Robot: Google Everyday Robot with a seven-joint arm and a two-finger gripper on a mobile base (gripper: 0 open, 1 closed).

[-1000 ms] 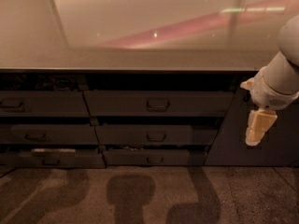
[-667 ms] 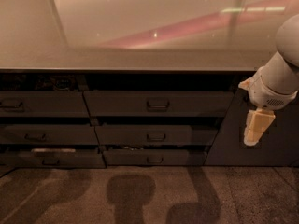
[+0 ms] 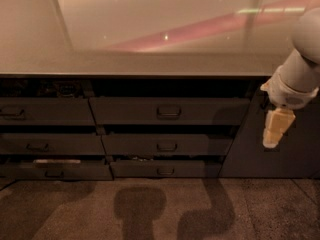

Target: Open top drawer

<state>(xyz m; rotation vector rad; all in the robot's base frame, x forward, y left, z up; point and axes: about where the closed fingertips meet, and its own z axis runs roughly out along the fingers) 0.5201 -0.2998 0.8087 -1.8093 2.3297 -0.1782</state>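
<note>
So the top drawer (image 3: 130, 111) is the wide dark grey drawer front right under the lip of the glossy beige counter (image 3: 150, 64), roughly centre frame, with a small rectangular loop handle (image 3: 169, 112) in the middle of it. There's a dark gap between the front's top edge and the counter, and I can't see into it.

The cream-coloured gripper (image 3: 271, 140) hangs off to the right of that drawer, pointing down, at about the height of the drawer's lower edge. It's in front of the plain dark panel (image 3: 300, 156), not touching the drawer or its handle. The gripper is spread, and nothing is visibly in it. The pale rounded arm (image 3: 300, 74) comes in from the upper right corner.

Below the top drawer sit two narrower dark fronts (image 3: 135, 145) with the same kind of handle. A second column of dark drawers (image 3: 50, 113) runs down the left side, and the bottom one has a pale strip (image 3: 50, 161) showing along its top. The brown speckled floor (image 3: 60, 214) carries three blobby shadows (image 3: 140, 204).
</note>
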